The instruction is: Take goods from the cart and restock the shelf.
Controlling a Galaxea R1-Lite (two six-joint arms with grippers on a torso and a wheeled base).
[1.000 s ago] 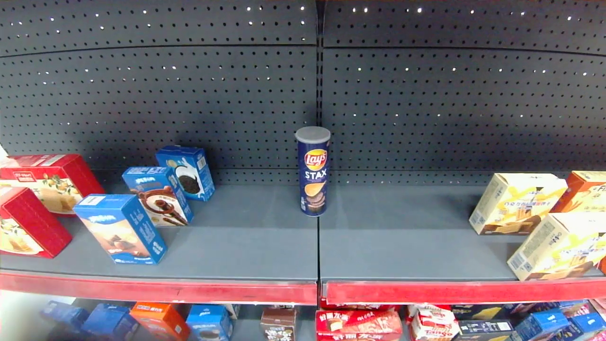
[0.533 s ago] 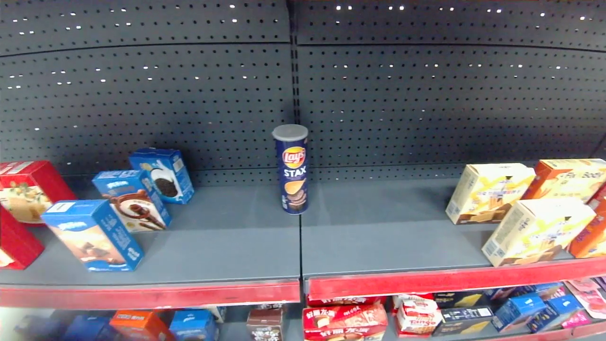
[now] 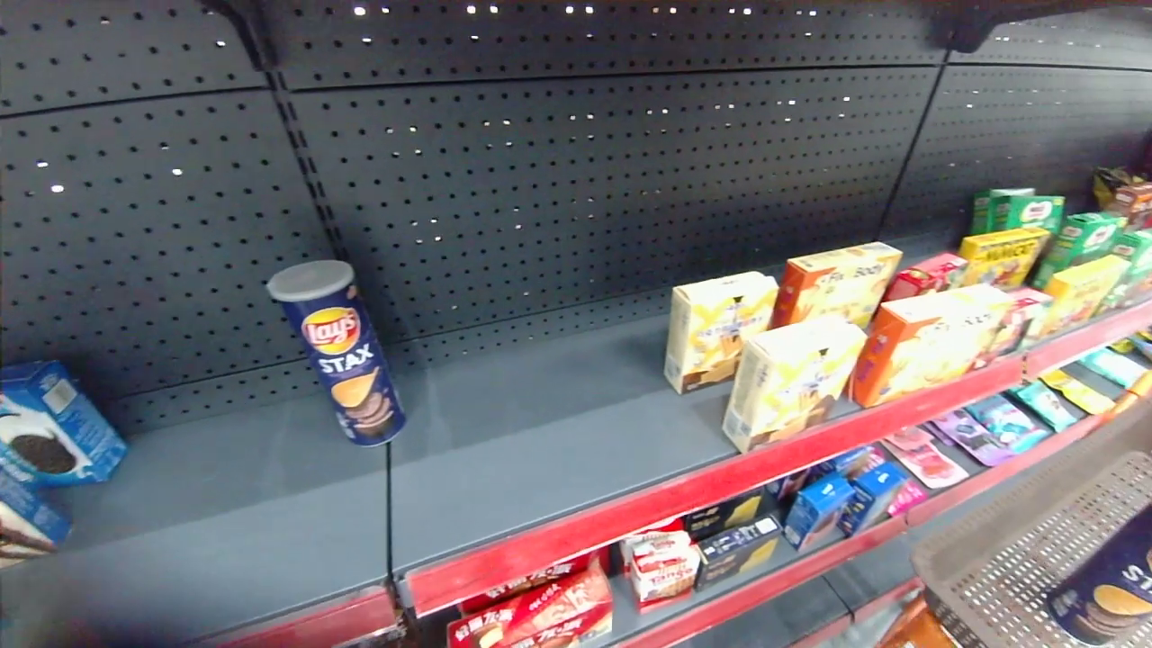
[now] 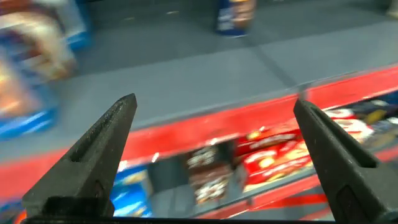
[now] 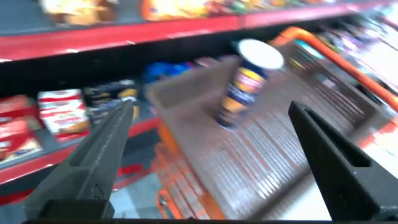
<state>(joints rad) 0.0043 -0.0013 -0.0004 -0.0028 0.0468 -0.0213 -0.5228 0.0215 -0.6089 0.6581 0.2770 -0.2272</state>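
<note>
A dark blue chips can (image 3: 339, 355) with a grey lid stands on the grey shelf (image 3: 504, 441), near the pegboard back. The cart basket (image 3: 1035, 549) shows at the lower right of the head view, and a second chips can (image 3: 1102, 589) stands inside it. In the right wrist view a chips can (image 5: 249, 81) stands upright in the cart basket (image 5: 292, 162), ahead of my right gripper (image 5: 214, 146), which is open and holds nothing. My left gripper (image 4: 214, 134) is open too, facing the shelf's red front edge (image 4: 205, 121), with the shelved can (image 4: 235, 17) farther off.
Yellow and orange boxes (image 3: 792, 378) stand on the shelf to the right of the can, blue cookie boxes (image 3: 49, 436) at the far left. Green and yellow boxes (image 3: 1053, 243) fill the far right. The lower shelf holds red and blue packs (image 3: 666, 567). The cart has an orange frame (image 5: 336, 59).
The whole head view has swung to the right, so the shelved can now sits at the left and the cart basket has come into view at the lower right.
</note>
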